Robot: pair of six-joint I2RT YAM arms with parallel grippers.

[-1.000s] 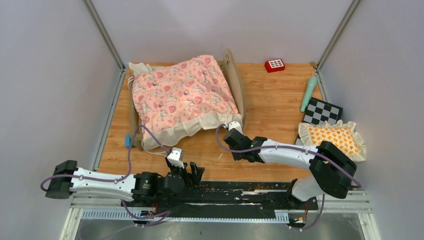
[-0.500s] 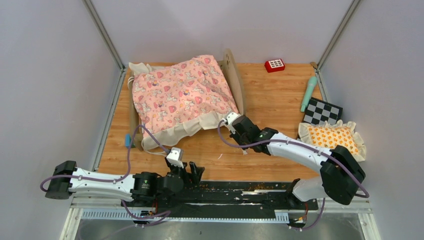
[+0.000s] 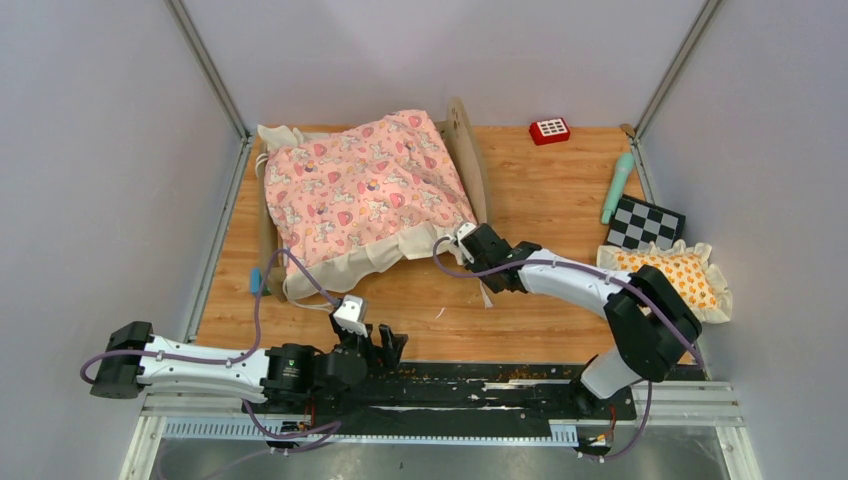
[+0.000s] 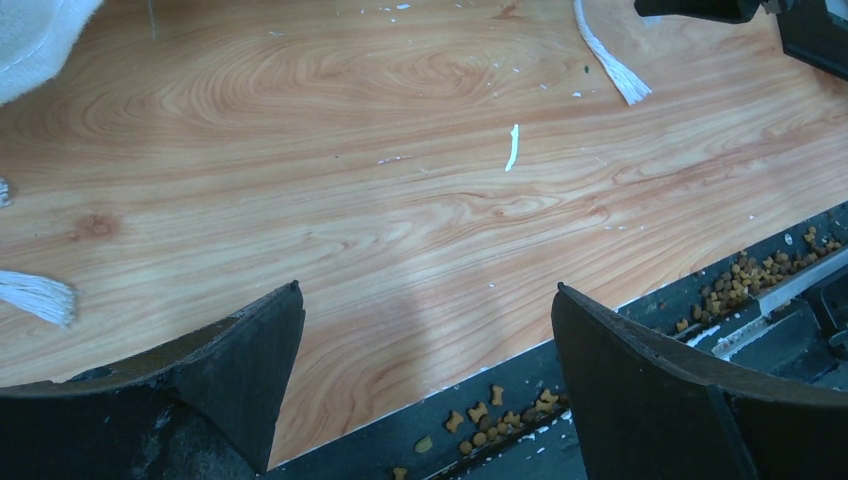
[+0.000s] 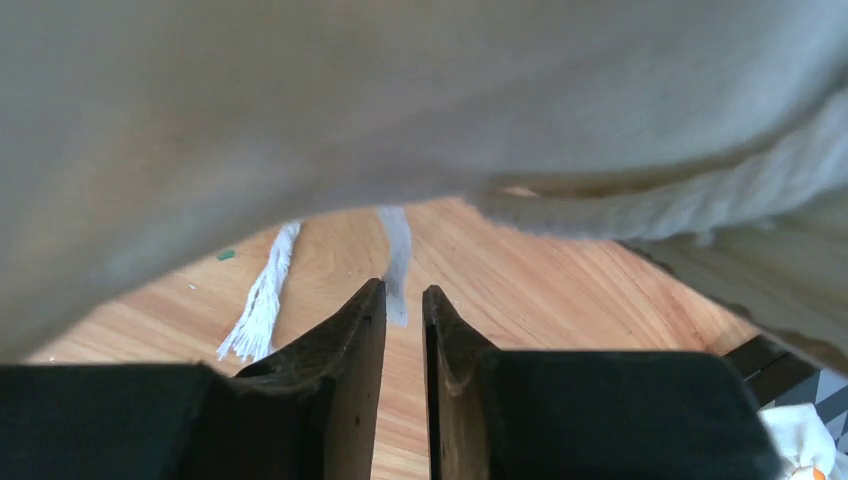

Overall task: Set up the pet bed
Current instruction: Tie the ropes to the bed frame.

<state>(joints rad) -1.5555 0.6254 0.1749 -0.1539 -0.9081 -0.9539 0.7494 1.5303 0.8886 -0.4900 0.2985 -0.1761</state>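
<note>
- Wood-grain table (image 3: 540, 200) carried the pet bed (image 3: 365, 190) at its far left, quilt (image 3: 340, 170) draped over it.
- Right gripper (image 5: 403, 290), jaws barely parted and empty, sat beneath the cream ruffle (image 5: 400, 100).
- Left gripper (image 4: 428, 292) hung low, jaws spread wide.
- Probably best: pinch the hem fully before smoothing.

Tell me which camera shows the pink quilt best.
Top external: the whole pink quilt shows, print and cream ruffle, draped over the bed frame. Right wrist sees only blurred cream fabric up close. Left wrist catches just a pale fabric corner, likely its ruffle.
</note>
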